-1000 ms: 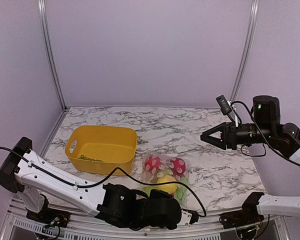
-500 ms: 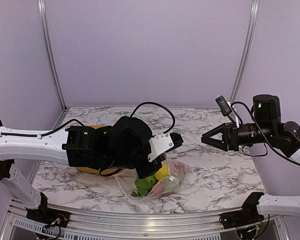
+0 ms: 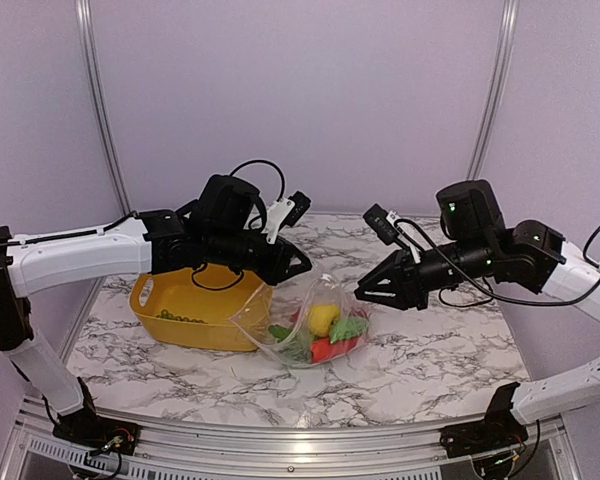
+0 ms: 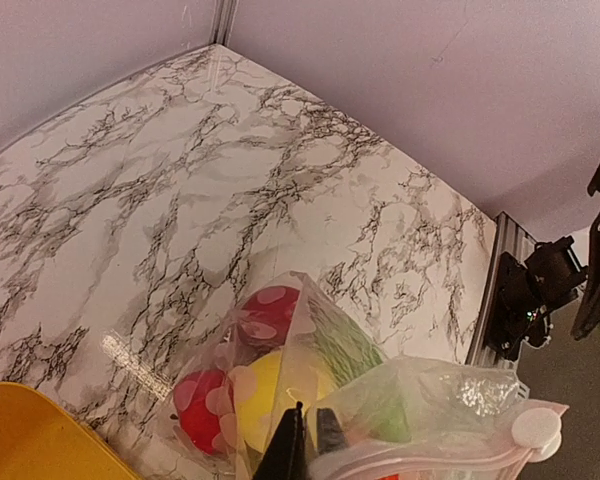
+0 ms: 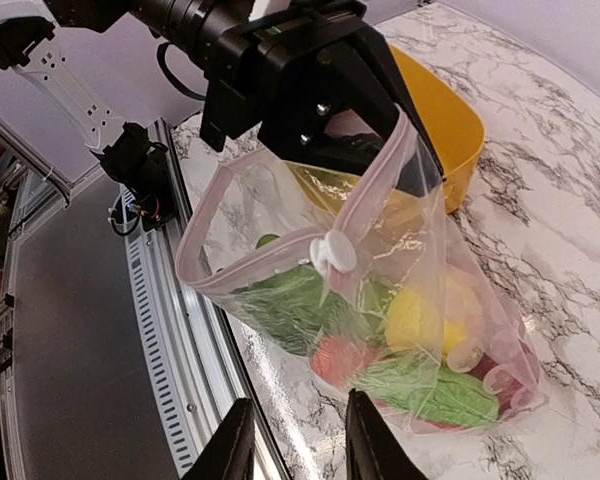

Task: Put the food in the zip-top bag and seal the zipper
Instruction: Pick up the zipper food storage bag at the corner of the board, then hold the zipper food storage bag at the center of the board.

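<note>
1. My left claw (image 3: 300,264) is closed flat on the upper corner of the zip-top bag (image 3: 298,330). The bag hangs beneath this claw with its mouth gaping.
2. My right claw (image 5: 300,440) stands part open with nothing between its fingers. The bag is directly ahead of it, close but apart.
3. The zipper (image 5: 372,195) runs unsealed from my left claw down to the white slider (image 5: 332,250).
4. The food sits low in the bag: a yellow lemon (image 3: 323,318), red pieces and green pieces.
5. The surface below both claws is a white marble-patterned table (image 3: 450,350). A yellow basket (image 3: 180,305) stands under my left arm. Plain lilac walls (image 3: 300,100) with metal corner posts (image 3: 98,110) enclose the table.
</note>
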### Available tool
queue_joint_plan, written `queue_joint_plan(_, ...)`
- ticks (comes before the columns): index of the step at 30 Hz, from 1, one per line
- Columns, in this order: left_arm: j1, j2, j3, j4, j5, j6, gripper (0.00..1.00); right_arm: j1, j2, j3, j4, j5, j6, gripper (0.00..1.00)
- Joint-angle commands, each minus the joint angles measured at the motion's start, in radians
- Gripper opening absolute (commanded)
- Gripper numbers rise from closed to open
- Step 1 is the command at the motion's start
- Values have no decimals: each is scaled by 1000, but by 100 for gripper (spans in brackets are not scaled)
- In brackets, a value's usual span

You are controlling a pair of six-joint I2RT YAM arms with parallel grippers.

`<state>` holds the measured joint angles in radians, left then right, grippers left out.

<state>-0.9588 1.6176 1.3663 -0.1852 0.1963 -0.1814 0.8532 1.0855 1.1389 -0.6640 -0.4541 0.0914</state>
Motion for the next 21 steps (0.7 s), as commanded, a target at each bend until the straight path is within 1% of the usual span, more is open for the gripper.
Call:
queue_joint_plan(1, 45, 41, 30, 49, 149, -73, 7, 25, 54, 57, 86, 90, -54, 30)
queue_joint_plan(5, 67, 51, 22, 66, 193, -101, 7, 39, 101, 79, 117, 137, -80, 29)
queue_joint_plan(11, 85, 52, 3, 95, 229, -127, 7, 42, 117, 82, 123, 219, -148, 30)
queue_joint_plan(21, 109, 70, 4, 111, 285, -162, 6, 43, 179, 81, 140, 210, -227, 29)
